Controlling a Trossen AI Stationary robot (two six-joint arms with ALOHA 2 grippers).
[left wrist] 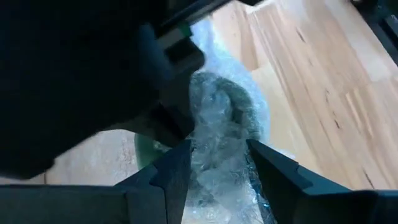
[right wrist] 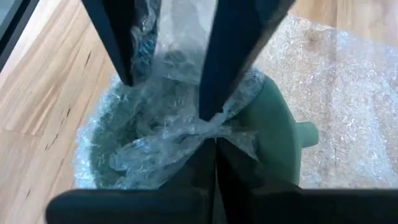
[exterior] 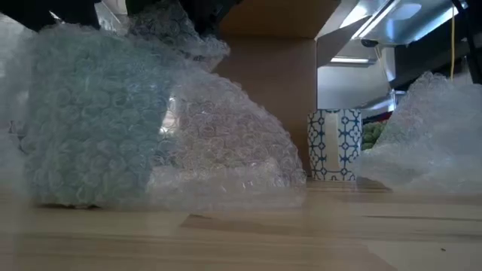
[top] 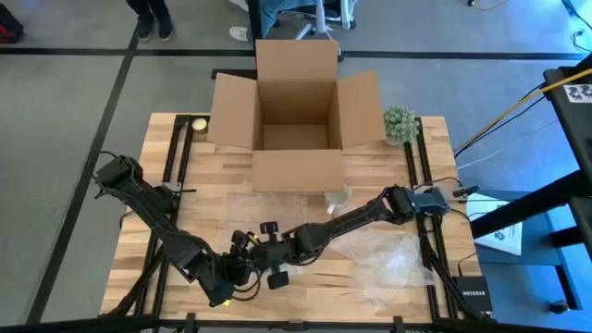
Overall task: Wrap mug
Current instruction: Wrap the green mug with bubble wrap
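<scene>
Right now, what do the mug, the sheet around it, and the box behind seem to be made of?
The mug looks like glazed ceramic or smooth plastic: plain green, matte, opaque; which one I cannot tell. The sheet is clear plastic bubble wrap, with rows of round air cells showing. The box looks like plain brown cardboard with folded open flaps. The right gripper pinches the wrap; the left gripper straddles it.

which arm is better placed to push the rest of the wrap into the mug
Right, probably. The right gripper is shut on the bubble wrap directly over the green mug opening; the left gripper only straddles wrap at the side.
</scene>
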